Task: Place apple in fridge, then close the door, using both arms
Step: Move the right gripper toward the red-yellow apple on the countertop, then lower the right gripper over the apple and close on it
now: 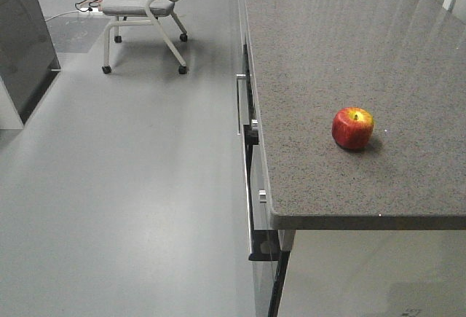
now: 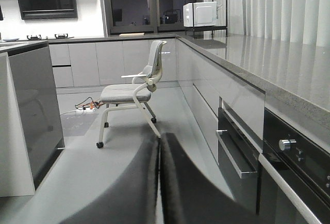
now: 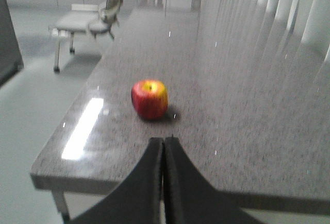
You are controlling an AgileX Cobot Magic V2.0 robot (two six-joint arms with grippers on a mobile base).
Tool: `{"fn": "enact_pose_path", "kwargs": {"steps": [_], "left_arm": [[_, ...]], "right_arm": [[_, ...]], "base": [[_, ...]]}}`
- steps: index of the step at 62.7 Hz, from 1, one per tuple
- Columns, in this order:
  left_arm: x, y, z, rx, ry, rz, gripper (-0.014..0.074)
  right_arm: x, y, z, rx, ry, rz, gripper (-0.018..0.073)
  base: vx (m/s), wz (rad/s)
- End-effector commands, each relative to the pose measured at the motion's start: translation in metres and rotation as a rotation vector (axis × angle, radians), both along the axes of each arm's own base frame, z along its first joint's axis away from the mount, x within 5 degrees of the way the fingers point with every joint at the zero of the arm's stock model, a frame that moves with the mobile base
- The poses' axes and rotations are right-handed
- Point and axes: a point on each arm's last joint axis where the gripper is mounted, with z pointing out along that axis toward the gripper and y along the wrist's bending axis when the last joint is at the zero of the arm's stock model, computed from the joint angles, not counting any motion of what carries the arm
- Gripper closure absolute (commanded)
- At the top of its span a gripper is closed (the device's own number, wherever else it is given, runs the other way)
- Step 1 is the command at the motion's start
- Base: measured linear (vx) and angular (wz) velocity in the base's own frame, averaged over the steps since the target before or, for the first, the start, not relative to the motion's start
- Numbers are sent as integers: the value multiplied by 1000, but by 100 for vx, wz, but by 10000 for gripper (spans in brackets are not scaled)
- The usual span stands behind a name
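The apple (image 1: 353, 128), red with a yellow patch round its stem, stands on the grey speckled countertop (image 1: 328, 55) near its front edge. It also shows in the right wrist view (image 3: 149, 99). My right gripper (image 3: 164, 141) is shut and empty, hovering short of the counter's front edge, in front of the apple. My left gripper (image 2: 159, 144) is shut and empty, held over the floor and pointing down the aisle beside the counter. Neither arm shows in the front view. The fridge and its door are out of view.
A white wheeled chair (image 1: 145, 7) stands at the far end of the aisle, also seen in the left wrist view (image 2: 131, 92). A dark glossy counter side panel (image 1: 22, 33) is at the left. Oven and drawer handles (image 2: 234, 152) jut from the counter front. A microwave (image 2: 198, 14) sits far back.
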Motion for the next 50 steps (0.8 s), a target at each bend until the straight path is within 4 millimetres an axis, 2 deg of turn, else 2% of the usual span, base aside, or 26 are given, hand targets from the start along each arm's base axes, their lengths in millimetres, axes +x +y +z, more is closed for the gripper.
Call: {"fn": "enact_pose_path", "kwargs": {"steps": [1,6,13,21,31,35,42,50], "left_arm": [[-1,0,1,-11,-69,0,603],[-1,0,1,-11,-69,0,603],[-1,0,1,-11,-69,0,603],[-1,0,1,-11,-69,0,603],[-1,0,1,-11,-69,0,603],[-1,0,1,-11,-69,0,603],[-1,0,1,-11,-69,0,603],[-1,0,1,-11,-69,0,603]], "right_arm": [[16,1,22,-1,55,5,561],[30,1,25,4,155,11,547],[53,2,24,4,276,14,480],[80,2,21,5,366,15,312],[113,2,17,12,449,19,59],[128,3,17,6,468,32,-9],[150,5,18,-16,479,63,-76],[177,7,14,-31,490,97,-77]], "base": [[0,0],[0,0],[0,0],[0,0],[0,0],[0,0],[0,0],[0,0]]}}
